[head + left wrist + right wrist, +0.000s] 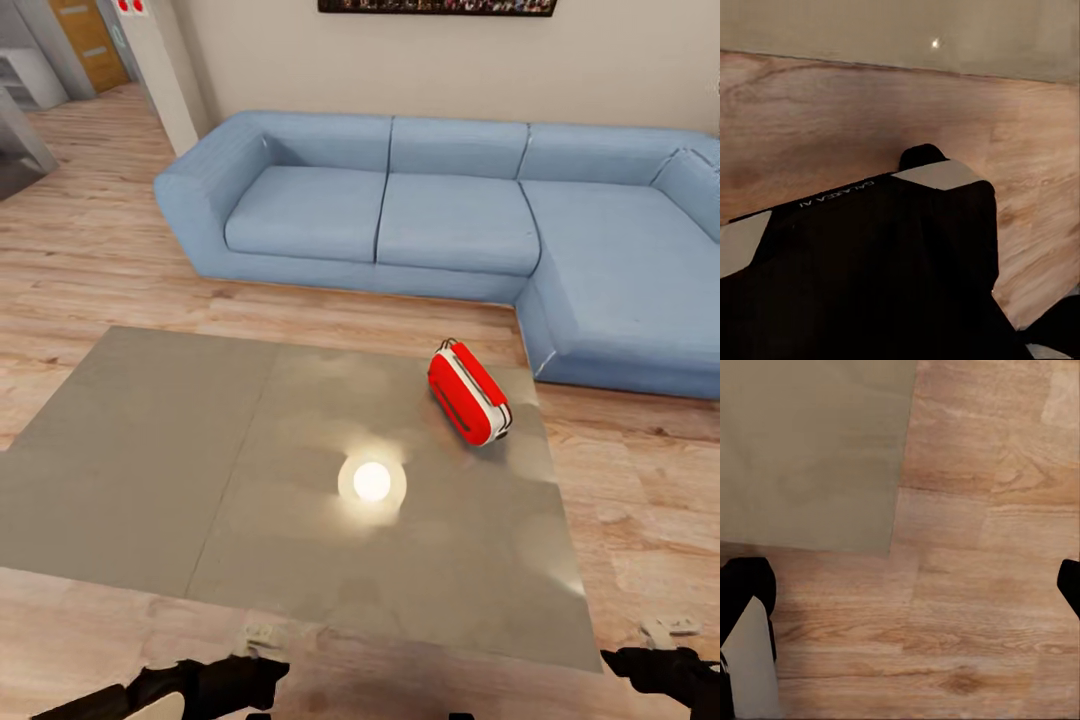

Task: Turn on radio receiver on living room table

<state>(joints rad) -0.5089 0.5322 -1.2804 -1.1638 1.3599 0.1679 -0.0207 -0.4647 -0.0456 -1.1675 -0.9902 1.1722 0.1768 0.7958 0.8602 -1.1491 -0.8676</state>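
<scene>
The radio receiver, a bright-red rounded box with a white band and a thin wire handle, lies tilted on the far right part of the table, a low glossy grey top. Its dial face is turned away from me. Both arms sit low at the near edge, well short of the radio. My left gripper is a small pale shape past the black wrist, and its fingers are too unclear to read. My right gripper hangs over the floor beside a table corner, jaws wide apart and empty.
A blue L-shaped sofa wraps the far and right sides of the table. A lamp reflection glares mid-table. Light wood floor stretches left towards a doorway. The robot's black body blocks much of the left wrist view.
</scene>
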